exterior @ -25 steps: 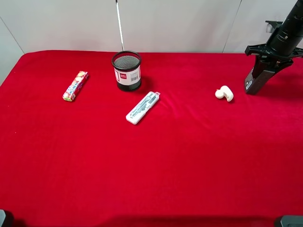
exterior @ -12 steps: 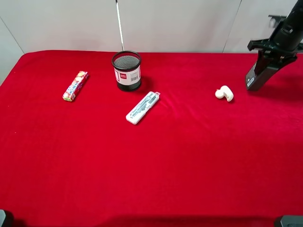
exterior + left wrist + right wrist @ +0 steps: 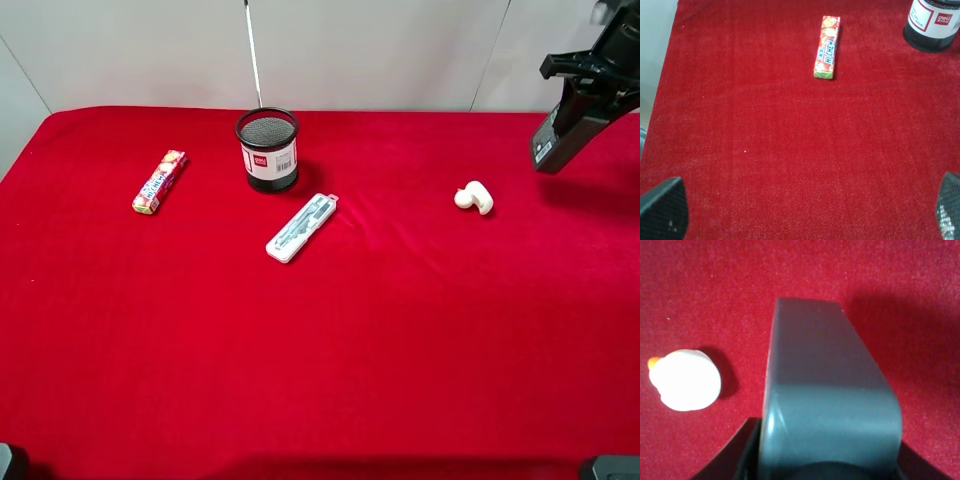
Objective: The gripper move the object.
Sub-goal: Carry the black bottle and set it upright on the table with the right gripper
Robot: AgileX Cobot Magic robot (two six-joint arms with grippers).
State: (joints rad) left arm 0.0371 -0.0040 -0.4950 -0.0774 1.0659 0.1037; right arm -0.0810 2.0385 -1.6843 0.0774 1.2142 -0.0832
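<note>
At the upper right of the frame, the right gripper (image 3: pixel 592 72) clamps the dark grey object (image 3: pixel 560 135) clear of the red cloth (image 3: pixel 400 350). Pickup looks done; placing is left. The left gripper (image 3: pixel 805 207) hangs wide apart.

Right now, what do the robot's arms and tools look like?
The right tool is black, with thin black bars spreading sideways under a thick, round black arm. Of the left tool, only two dark grey fingertips show, with a fine mesh-like texture. No markings are visible.
</note>
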